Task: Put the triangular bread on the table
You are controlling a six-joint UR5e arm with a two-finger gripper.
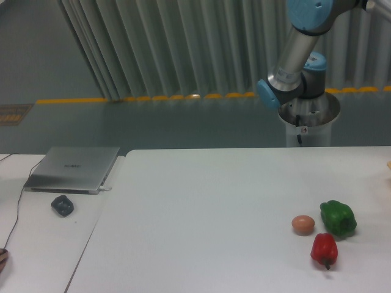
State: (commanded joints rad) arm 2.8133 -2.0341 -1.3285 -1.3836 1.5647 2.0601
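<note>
The white table (pixel 208 207) fills the lower part of the camera view. At its far right edge, a thin pale tan sliver shows at the frame border, likely the triangular bread (pixel 389 164); the rest of it is cut off. Only the arm's upper links (pixel 298 56) and its base (pixel 308 116) appear, behind the table at the top right. The gripper is out of frame, so whether anything holds the bread is hidden.
A brownish-orange egg (pixel 303 224), a green pepper (pixel 338 218) and a red pepper (pixel 324 249) sit together at the table's right front. On the side desk (pixel 43 244) at the left lie a closed laptop (pixel 73 168), a dark small object (pixel 62 205) and a cable.
</note>
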